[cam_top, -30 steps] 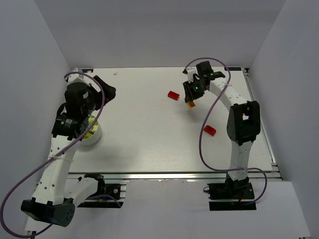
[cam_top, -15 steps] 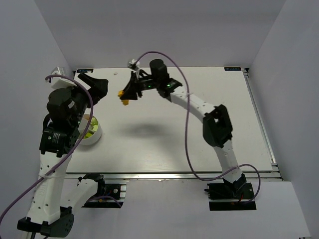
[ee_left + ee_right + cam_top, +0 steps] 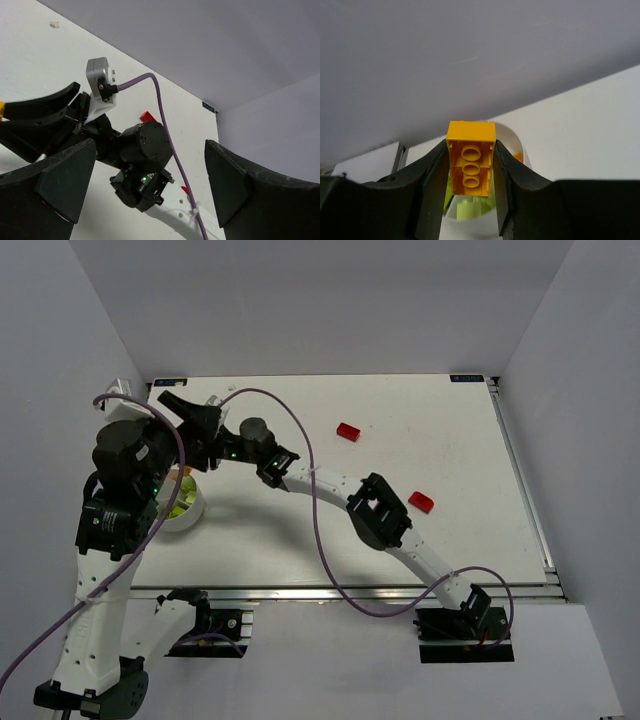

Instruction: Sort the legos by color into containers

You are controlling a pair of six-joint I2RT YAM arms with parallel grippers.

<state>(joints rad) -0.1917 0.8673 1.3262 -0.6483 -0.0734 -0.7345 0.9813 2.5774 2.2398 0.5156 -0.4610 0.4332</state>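
Yellow-orange brick [image 3: 470, 167] in the black right claw [image 3: 470, 172]; white dish [image 3: 513, 141] with lime green contents; upper red brick [image 3: 347, 431] and lower red brick [image 3: 421, 502] on white counter [image 3: 470, 450]; purple cable [image 3: 143, 77].

The left arm [image 3: 125, 468] hid most of the white dish [image 3: 192, 510] by the table's [image 3: 300, 535] left edge. In the right wrist view, a yellow brick [image 3: 470, 167] blocked its compartments.

A lab test cell: white table [image 3: 470, 420] boxed by plain walls [image 3: 320, 300], aluminium rail [image 3: 340, 592] in front.

White table [image 3: 450, 440], grey walls [image 3: 320, 300]
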